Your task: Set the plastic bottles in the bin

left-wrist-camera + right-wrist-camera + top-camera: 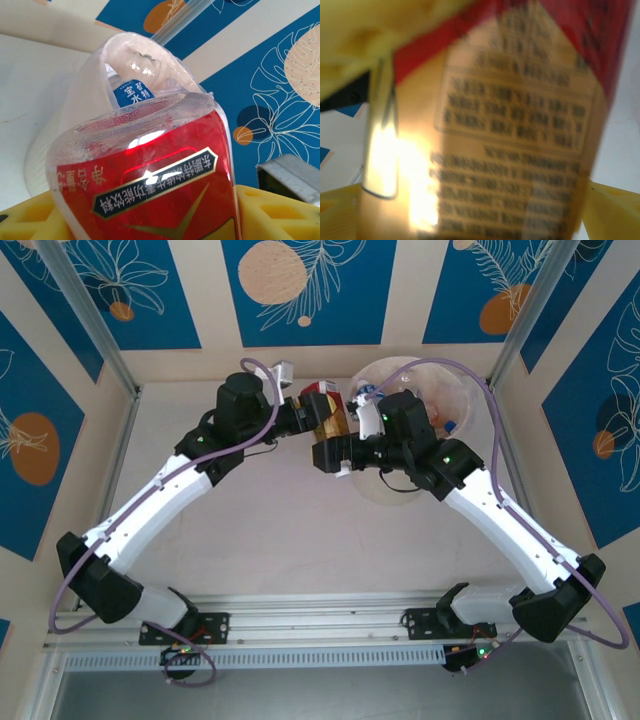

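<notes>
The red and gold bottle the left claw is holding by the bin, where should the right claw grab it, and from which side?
Likely the labelled body of the bottle, on the end sticking out past the left claw, coming from the bin side. That stretch is broad and free, so the right claw should straddle it with jaws wide.

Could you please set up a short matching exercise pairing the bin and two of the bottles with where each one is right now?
Things:
1. red-labelled bottle
2. blue-labelled bottle
3. bin

Places:
A. at the far side of the table, right of centre
B. gripped by the left gripper
C. inside the bin

Pairs: 1-B, 2-C, 3-A
</notes>
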You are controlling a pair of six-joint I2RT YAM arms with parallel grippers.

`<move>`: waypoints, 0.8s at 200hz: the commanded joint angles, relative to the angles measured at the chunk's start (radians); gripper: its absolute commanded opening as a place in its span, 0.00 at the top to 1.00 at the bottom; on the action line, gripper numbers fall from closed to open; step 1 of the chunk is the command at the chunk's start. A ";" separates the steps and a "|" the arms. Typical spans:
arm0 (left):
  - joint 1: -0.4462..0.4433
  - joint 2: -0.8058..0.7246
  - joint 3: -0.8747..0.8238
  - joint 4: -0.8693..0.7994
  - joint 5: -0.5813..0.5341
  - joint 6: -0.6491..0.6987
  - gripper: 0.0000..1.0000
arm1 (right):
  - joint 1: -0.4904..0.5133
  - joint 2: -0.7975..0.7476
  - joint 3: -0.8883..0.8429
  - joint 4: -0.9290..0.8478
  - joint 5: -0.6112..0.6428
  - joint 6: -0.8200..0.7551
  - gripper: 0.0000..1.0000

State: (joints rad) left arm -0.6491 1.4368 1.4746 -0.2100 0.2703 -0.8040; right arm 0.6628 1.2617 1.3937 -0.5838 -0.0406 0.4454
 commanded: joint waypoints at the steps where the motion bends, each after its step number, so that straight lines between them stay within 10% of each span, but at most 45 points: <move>1: 0.003 0.012 0.027 0.038 0.058 -0.034 0.41 | 0.009 -0.002 0.022 0.064 0.015 -0.002 0.07; 83: 0.004 0.020 0.043 0.062 0.109 -0.069 0.32 | 0.011 0.000 0.035 0.093 0.036 0.006 0.50; 114: 0.008 0.019 0.069 0.059 0.087 -0.066 0.01 | 0.012 -0.015 0.043 0.070 0.066 -0.002 0.52; 160: 0.057 -0.072 0.088 0.001 -0.045 -0.010 0.00 | 0.011 -0.049 0.104 -0.045 0.224 -0.055 0.52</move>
State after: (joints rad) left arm -0.6285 1.4490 1.5291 -0.1928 0.3103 -0.8543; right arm 0.6685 1.2575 1.4303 -0.5659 0.0719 0.4416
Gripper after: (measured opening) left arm 0.994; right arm 0.653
